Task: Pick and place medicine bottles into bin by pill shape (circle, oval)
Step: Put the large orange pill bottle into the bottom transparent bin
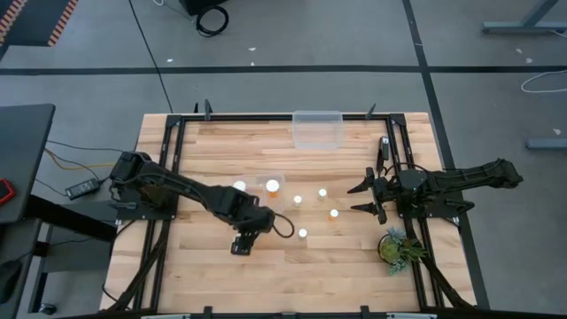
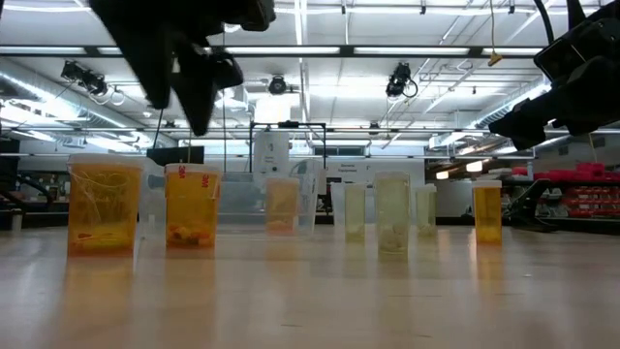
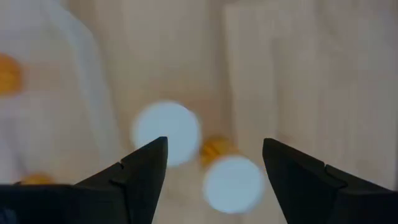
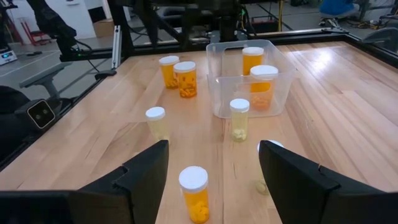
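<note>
Green plant (image 1: 396, 247), perhaps artificial

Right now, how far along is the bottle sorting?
Done: two medicine bottles stand inside the mid-table clear bin. The second clear bin at the table's edge looks empty.
In hand: nothing gripped. The left claw hangs open over two white caps. The right claw is open and empty at the table's right side.
Left: six loose bottles standing on the wood.
</note>
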`<state>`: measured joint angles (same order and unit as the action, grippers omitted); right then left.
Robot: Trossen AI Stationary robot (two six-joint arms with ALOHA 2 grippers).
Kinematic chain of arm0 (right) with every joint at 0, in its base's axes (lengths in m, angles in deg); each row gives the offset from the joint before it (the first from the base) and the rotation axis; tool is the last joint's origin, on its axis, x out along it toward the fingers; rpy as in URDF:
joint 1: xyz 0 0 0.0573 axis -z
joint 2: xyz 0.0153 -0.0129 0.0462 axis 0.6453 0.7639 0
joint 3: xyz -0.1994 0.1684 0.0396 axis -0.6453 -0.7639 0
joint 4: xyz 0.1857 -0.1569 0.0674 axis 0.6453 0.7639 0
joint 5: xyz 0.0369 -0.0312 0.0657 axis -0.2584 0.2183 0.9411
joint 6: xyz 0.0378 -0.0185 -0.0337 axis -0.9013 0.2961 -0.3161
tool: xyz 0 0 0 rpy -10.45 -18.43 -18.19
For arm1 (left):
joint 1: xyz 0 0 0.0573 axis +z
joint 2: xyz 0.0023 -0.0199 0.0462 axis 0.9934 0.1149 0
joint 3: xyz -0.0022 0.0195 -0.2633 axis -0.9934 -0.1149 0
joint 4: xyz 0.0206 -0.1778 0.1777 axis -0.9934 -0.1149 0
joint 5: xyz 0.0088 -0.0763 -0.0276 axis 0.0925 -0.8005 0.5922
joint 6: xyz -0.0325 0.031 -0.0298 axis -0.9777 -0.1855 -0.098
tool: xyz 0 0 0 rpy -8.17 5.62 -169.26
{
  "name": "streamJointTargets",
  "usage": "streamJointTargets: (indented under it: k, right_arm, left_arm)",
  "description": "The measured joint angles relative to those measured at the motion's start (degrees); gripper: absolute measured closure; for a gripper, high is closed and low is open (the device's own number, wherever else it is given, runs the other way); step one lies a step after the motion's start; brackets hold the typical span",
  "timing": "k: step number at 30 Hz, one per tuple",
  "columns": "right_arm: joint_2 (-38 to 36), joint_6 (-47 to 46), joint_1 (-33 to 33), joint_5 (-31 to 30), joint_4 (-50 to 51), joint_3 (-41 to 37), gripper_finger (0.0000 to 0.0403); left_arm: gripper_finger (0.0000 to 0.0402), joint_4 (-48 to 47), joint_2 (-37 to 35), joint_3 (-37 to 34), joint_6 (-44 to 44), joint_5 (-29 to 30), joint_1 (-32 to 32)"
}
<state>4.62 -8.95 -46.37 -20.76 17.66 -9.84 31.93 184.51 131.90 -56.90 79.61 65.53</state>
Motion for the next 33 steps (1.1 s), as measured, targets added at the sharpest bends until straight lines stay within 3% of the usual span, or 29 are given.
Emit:
streamJointTargets:
  k: [12,25,33]
  right_arm:
    - [0.64,-0.02,0.01,0.00,-0.01,0.00,0.0146]
    - [1.40,-0.02,0.01,0.00,-0.06,0.00,0.0146]
    - [1.69,0.00,0.02,-0.01,-0.04,0.00,0.0146]
  left_arm:
    - [0.0126,-7.41,1.35,0.00,-11.56,-0.52,-3.55]
    - [0.0050,-7.94,3.65,-0.02,-11.79,0.16,-4.96]
    - [0.0050,-7.66,3.73,-0.02,-11.31,2.54,-5.95]
